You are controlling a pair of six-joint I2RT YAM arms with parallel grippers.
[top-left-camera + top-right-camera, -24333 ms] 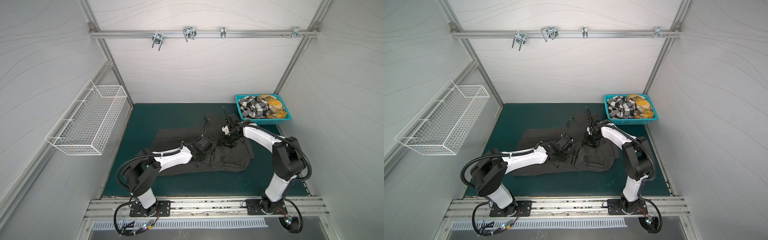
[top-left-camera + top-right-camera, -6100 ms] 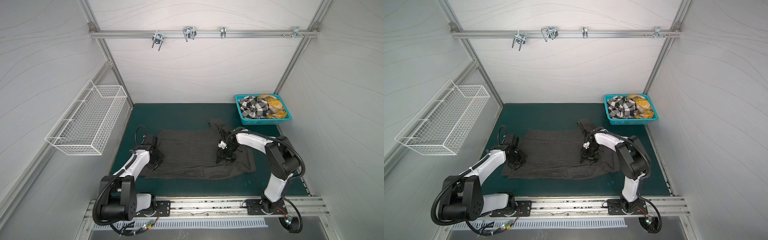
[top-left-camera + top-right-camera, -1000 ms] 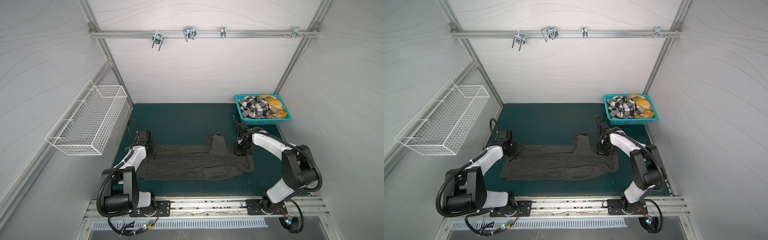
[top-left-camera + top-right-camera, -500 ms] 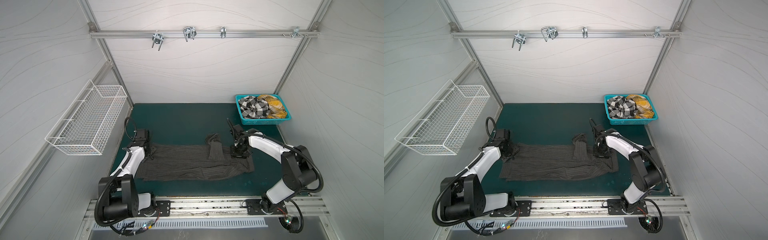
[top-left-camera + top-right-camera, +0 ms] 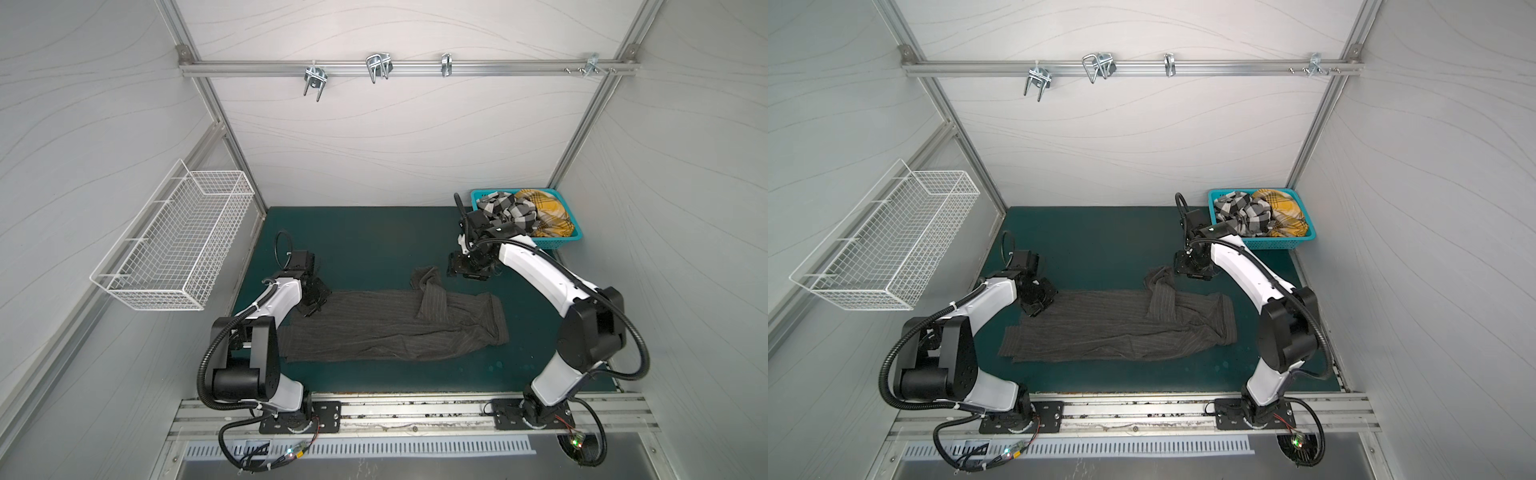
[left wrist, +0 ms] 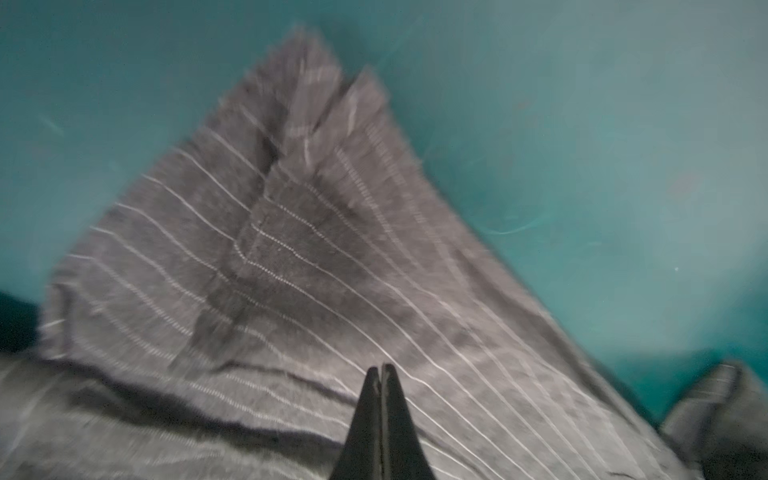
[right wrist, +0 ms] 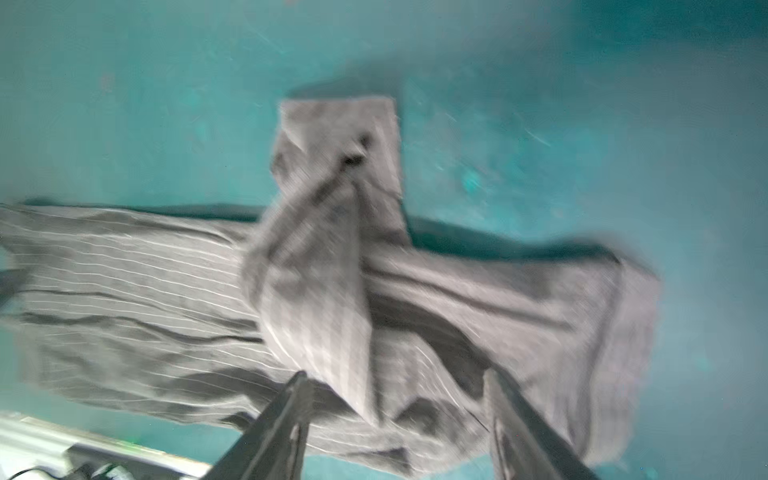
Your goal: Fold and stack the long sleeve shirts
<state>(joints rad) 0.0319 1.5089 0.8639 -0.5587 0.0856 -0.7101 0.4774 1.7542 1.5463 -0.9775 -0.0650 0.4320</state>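
On the green mat [image 5: 374, 237] the charcoal pinstriped shirt [image 5: 374, 332] lies spread. The left gripper [image 6: 380, 368], jaws together, sits over its far left corner; the right gripper [image 7: 397, 376], jaws apart, hovers just beyond its folded sleeve [image 5: 430, 295]. The teal basket [image 5: 557, 243] holds the checked shirt [image 5: 507, 212] and yellow plaid shirt [image 5: 548, 212]

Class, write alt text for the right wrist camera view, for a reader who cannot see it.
A charcoal pinstriped shirt lies folded into a long band on a teal mat, one sleeve doubled across its middle, the cuff poking past the edge. The right end effector hangs clear of it, open and empty.
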